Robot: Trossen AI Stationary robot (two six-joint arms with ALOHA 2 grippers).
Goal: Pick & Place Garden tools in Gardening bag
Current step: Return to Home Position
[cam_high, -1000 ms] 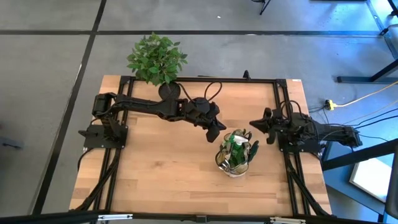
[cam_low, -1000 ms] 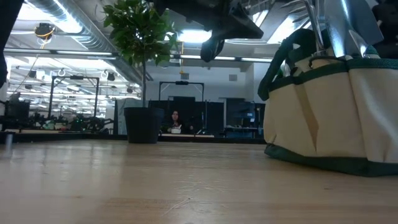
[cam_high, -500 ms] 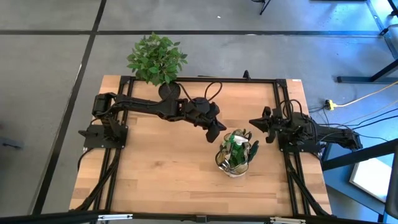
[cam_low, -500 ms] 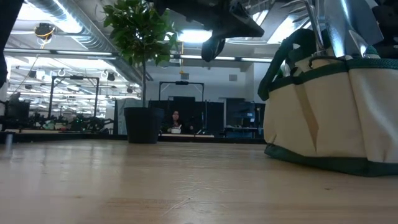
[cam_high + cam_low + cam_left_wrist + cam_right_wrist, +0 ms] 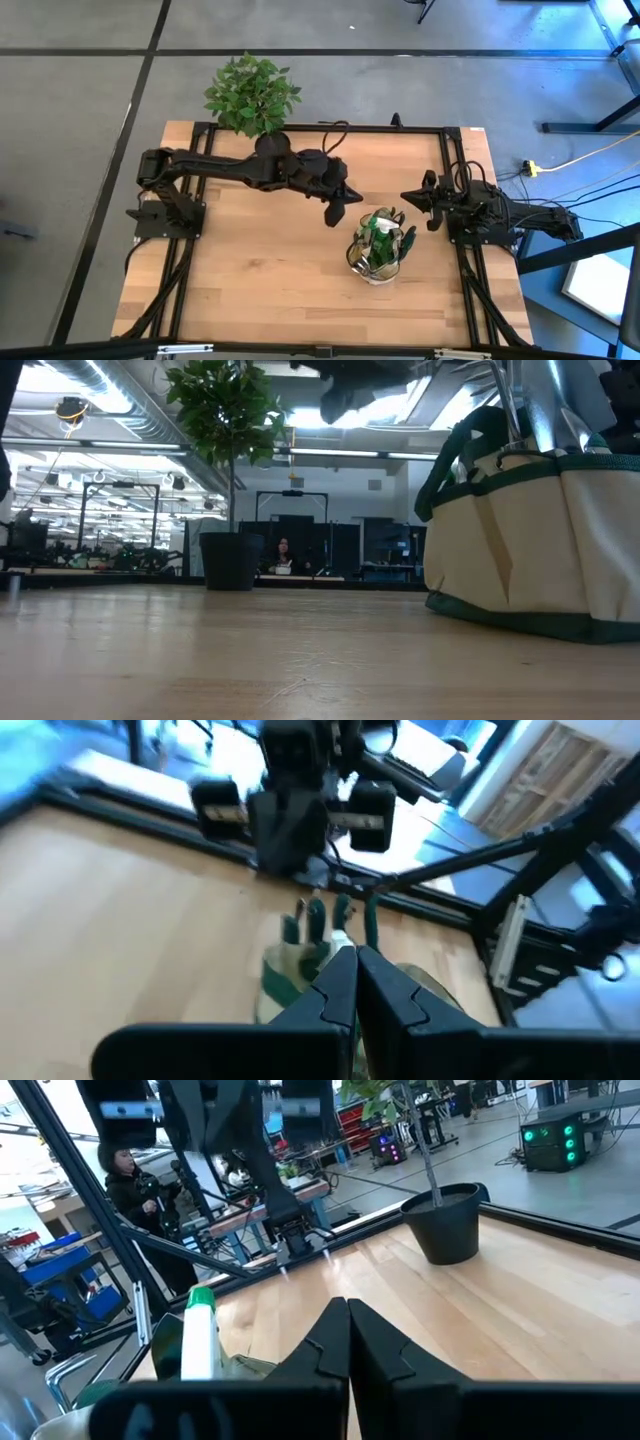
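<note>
Rising off the gardening bag (image 5: 530, 570), your left claw (image 5: 334, 214) is retreating, pressed together and empty. Garden tools (image 5: 383, 235) are sitting inside, so you're finishing; right claw (image 5: 410, 198), also pressed together, is waiting nearby.

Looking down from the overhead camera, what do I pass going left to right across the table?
Leafy plant → left gripper → gardening bag → right gripper.

We read no text, label, brand, number or sign in any view. Pale stickers (image 5: 218, 813) on right arm base (image 5: 290, 830): too blurred.
</note>
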